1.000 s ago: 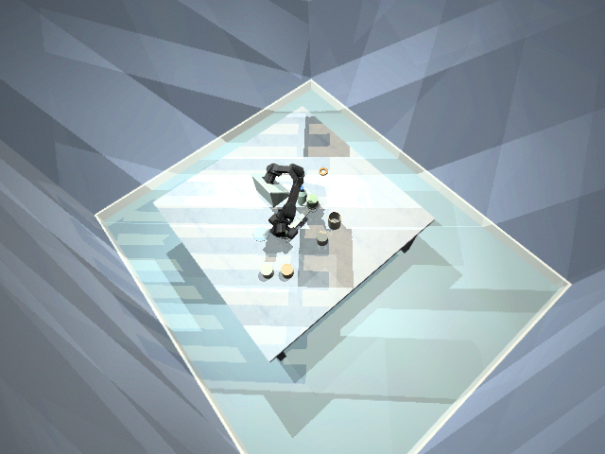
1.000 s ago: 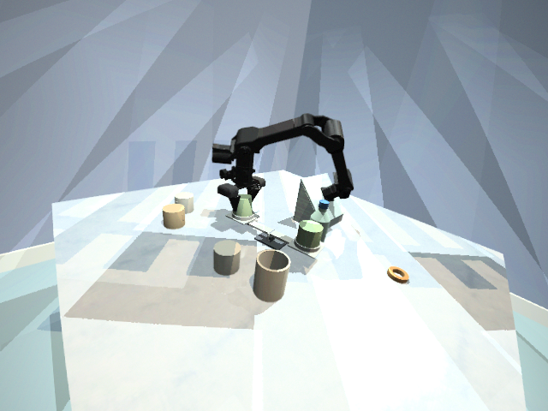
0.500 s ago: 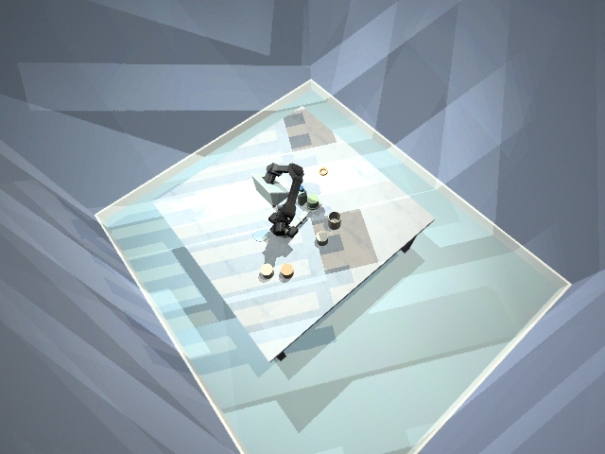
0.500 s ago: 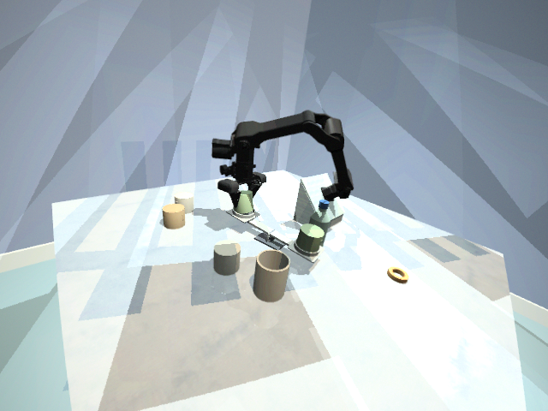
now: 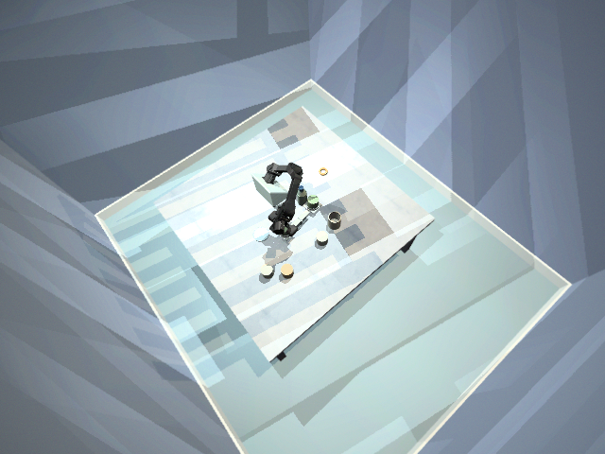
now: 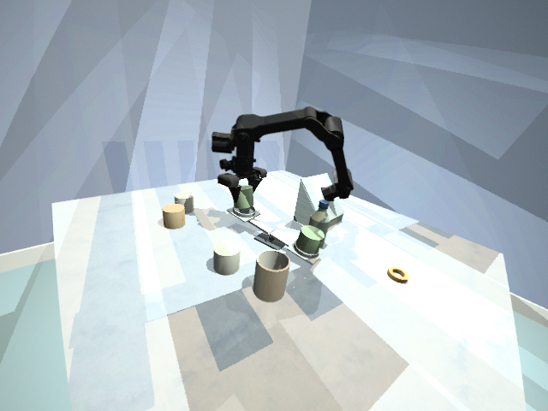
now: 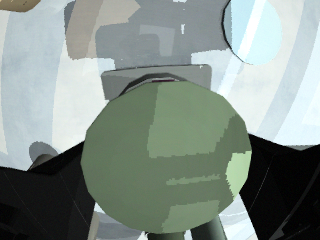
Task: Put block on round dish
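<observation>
Fingers (image 5: 293, 229) (image 6: 235, 193) partly closed, wide apart, clamped on the green held cup (image 6: 244, 194) (image 7: 167, 155), one each side. Held cup is over the far-left end of the balance (image 6: 259, 226) (image 7: 200, 77), looks just off its pan; dark bit under it, probably the block, mostly hidden. Wrist view has only a thin dark-reddish sliver at the cup's edge, can't confirm.

Other cup (image 5: 312, 200) (image 6: 309, 240) sits on the near-right end, bottle (image 5: 302, 195) (image 6: 319, 218) just beside it. Round dish (image 5: 261, 235) (image 7: 255, 32), pale blue, on the desk (image 5: 293, 312) (image 6: 110, 265), past the held cup's end, near it but apart.

Step, as judged: uncovering. Raise straight up, level, slow, until the rim is well over the block; no sideways drift while it's low, or the block gets dragged. Beam may swing as load comes off, so keep it gentle for the other cup's sake. Then park the cup on free desk, not over the dish.

Held cup: closed end up, mouth down, axis near vertical, no clear tilt. About as tall as wide, so no strong long side. Block's facing and long axis: can't tell.
</observation>
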Robot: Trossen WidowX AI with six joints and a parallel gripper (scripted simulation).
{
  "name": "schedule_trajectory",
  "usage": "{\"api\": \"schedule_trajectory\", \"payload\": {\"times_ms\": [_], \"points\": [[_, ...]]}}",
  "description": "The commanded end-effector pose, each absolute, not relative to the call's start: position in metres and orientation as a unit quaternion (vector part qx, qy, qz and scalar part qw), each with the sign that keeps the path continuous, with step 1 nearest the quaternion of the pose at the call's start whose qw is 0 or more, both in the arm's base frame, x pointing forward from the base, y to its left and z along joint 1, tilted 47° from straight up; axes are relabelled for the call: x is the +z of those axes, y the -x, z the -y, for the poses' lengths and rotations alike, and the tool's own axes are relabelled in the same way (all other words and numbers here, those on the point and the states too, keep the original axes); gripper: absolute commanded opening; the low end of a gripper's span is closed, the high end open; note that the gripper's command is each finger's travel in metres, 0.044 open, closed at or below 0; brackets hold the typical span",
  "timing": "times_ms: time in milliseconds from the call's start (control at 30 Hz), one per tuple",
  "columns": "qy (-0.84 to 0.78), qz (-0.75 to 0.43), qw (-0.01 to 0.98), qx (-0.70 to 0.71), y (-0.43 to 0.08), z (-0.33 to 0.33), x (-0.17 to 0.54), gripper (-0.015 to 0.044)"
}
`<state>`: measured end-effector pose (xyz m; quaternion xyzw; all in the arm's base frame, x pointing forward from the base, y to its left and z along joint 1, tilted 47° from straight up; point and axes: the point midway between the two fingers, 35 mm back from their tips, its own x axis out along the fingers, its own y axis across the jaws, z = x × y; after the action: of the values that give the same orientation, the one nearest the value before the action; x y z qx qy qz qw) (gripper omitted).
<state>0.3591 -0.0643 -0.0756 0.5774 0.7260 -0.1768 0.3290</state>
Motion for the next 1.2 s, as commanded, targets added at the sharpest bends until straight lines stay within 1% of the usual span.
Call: {"api": "schedule_trajectory", "payload": {"times_ms": [0,1167], "points": [[-0.578,-0.719,0.343,-0.177,-0.365,0.075,-0.072,0.0000],[-0.577,-0.720,0.342,-0.177,-0.364,0.107,-0.039,0.0000]]}}
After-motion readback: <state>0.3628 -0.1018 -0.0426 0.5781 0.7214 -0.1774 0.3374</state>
